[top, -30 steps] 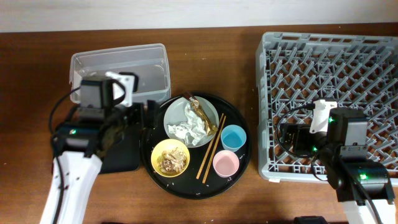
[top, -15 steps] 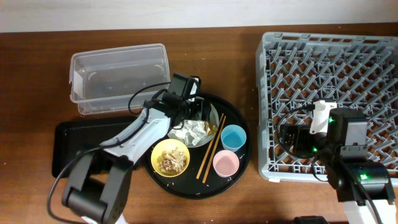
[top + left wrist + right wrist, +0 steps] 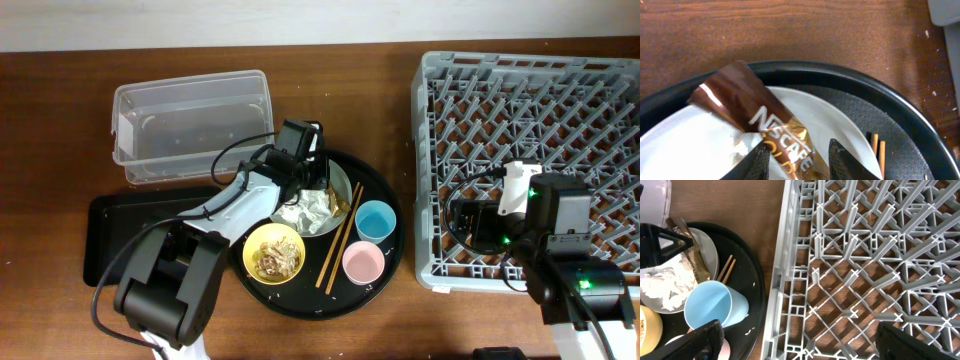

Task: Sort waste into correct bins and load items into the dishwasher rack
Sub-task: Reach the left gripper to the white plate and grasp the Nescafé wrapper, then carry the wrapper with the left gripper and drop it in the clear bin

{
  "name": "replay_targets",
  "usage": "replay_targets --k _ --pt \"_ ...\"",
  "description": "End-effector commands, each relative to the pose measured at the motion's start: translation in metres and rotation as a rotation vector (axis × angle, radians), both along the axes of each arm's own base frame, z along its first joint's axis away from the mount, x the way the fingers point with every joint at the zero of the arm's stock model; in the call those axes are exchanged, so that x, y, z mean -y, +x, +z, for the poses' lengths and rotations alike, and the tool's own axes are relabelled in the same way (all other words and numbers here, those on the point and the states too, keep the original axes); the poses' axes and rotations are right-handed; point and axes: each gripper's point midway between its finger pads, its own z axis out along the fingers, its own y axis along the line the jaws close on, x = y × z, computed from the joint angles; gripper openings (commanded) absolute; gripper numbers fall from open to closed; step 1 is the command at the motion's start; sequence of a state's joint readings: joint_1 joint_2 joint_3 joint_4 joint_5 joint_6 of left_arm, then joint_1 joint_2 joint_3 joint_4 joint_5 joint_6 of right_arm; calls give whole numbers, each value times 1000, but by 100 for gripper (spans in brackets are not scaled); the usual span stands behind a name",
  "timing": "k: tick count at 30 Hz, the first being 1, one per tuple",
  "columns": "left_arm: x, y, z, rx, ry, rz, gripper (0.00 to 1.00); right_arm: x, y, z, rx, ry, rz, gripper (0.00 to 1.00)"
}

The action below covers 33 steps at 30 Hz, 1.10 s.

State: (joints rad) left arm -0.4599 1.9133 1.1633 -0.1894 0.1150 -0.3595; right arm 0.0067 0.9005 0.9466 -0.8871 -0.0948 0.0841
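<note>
The brown-gold wrapper (image 3: 765,125) lies across the pale plate (image 3: 835,125) beside crumpled white tissue (image 3: 305,210). My left gripper (image 3: 802,162) is down over the plate, open, its jaws partly closed around the wrapper. The left finger (image 3: 757,162) touches the wrapper; a gap remains at the right one. A yellow bowl (image 3: 273,252) holds food scraps. Chopsticks (image 3: 340,250), a blue cup (image 3: 375,220) and a pink cup (image 3: 362,263) rest on the round black tray (image 3: 385,285). My right gripper (image 3: 812,342) hangs open and empty over the grey rack's (image 3: 530,100) front-left corner.
The clear tub (image 3: 190,125) stands at the back left. The shallow black rectangular tray (image 3: 110,235) lies in front of it, partly under my left arm. The rack fills the right side of the table.
My left arm has swung right from over the black rectangular tray to the plate, and its jaws have narrowed around the wrapper. The right arm has not moved.
</note>
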Motion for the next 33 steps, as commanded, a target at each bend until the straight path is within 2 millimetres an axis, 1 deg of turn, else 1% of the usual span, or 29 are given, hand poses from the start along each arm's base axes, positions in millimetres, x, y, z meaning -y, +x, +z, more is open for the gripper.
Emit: replay_targets --k 1,2,3,4,5,6,7,9,12,13,14,15,16,17,18,19,20,21,24,25,26,27,28,30,31,32,33 --pt "1 2 -5 1 10 -2 25 -2 2 10 26 11 1 98" --pt "1 2 -5 1 10 -2 24 -2 2 10 26 11 1 98" --pt "1 2 -5 1 10 -2 17 -2 2 10 26 11 1 98" --pt "1 2 -5 1 10 -2 15 -2 2 10 26 11 1 98" --pt "1 2 -5 1 11 -1 8 -2 2 10 26 11 1 98" --pt "1 2 -5 2 12 0 2 -2 2 10 26 11 1 98" --pt "1 3 -4 3 11 -1 1 -2 2 10 26 11 1 98" --pt "4 6 2 18 -2 -4 1 -2 2 10 26 11 1 98" --pt "14 12 53 102 -80 -30 1 -2 2 10 26 11 1 98" --pt "15 14 84 166 -102 -34 1 -2 2 10 26 11 1 98" --pt "9 16 108 224 -101 -15 1 -2 2 10 26 11 1 98" --pt "1 18 126 269 -94 15 1 -2 2 10 26 11 1 98" --pt "-16 22 149 325 -84 66 1 -2 2 10 26 11 1 98" --pt "-30 25 161 353 -76 105 1 -2 2 10 26 11 1 98" --pt "-53 32 173 386 -64 163 1 -2 2 10 26 11 1 98" --pt "-70 38 178 402 -53 208 1 -2 2 10 26 11 1 98" --pt "-99 47 180 417 -28 281 1 -2 2 10 26 11 1 98" --pt "-127 55 176 418 14 357 1 -2 2 10 26 11 1 98" --pt "-179 73 159 416 84 494 1 -2 2 10 26 11 1 98" --pt "-190 79 153 419 88 517 1 -2 2 10 26 11 1 98" --pt "-201 86 148 426 89 540 17 -2 2 10 25 11 1 98" --pt "-205 89 148 432 87 548 24 -2 2 10 25 11 1 98" --pt "-207 90 149 437 84 551 24 -2 2 10 25 11 1 98" --pt "-203 88 154 443 70 538 15 -2 2 10 24 11 1 99" --pt "-202 87 154 437 65 530 14 -2 2 10 24 11 1 98" --pt "-190 82 152 402 25 476 27 -2 1 10 23 11 1 98" --pt "-178 76 147 363 -12 425 29 -2 1 9 20 11 1 98"
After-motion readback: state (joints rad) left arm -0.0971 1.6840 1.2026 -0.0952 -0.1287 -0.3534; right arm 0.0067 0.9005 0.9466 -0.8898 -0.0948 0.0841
